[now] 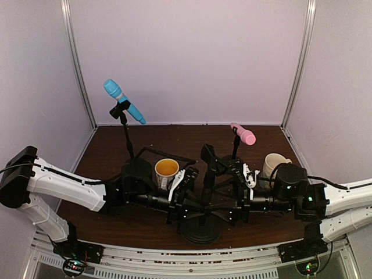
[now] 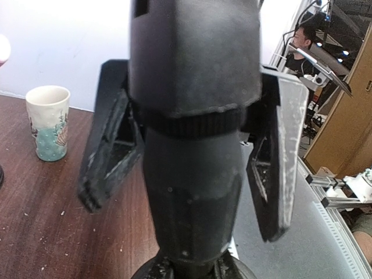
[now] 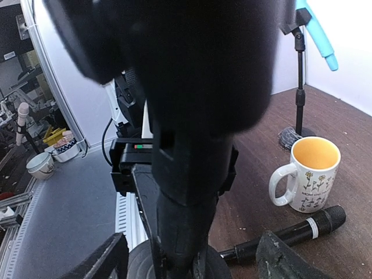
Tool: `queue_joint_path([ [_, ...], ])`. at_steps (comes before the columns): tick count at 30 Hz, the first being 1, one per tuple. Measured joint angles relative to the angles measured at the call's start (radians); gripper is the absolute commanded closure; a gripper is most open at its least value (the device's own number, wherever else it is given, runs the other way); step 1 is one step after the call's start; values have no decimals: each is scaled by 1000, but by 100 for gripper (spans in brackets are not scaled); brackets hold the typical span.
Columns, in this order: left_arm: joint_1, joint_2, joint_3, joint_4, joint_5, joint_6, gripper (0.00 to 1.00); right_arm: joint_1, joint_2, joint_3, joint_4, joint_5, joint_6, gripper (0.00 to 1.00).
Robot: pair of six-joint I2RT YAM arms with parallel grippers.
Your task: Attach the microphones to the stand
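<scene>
A black stand with a round base (image 1: 200,229) and an empty clip (image 1: 208,154) rises near the table's front. My left gripper (image 2: 181,218) is open around its thick column (image 2: 192,174). My right gripper (image 3: 192,256) stands open, its fingers (image 3: 282,256) either side of the same column without touching. The black microphone (image 3: 290,232) lies flat on the table beside a mug. The light blue microphone (image 1: 124,102) sits clipped in a stand at the back left. The pink microphone (image 1: 243,134) rests on another stand at the back right.
A white mug with a yellow inside (image 1: 166,170) stands left of the central stand, close to the left arm. A second pale mug (image 1: 274,165) is on the right by the right arm. Walls close in on three sides.
</scene>
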Motion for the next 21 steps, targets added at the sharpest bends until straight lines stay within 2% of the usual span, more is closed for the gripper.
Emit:
queue_joint_path([
  [8,-4,0,13,-53,-55,-1,100,4,54,8,115,-86,11,23],
  [16,-39,0,30,-93,-211,-51,100,29,33,-10,114,6,96,25],
  [21,-49,-4,30,-92,-229,-68,100,64,-40,-40,80,60,148,25],
])
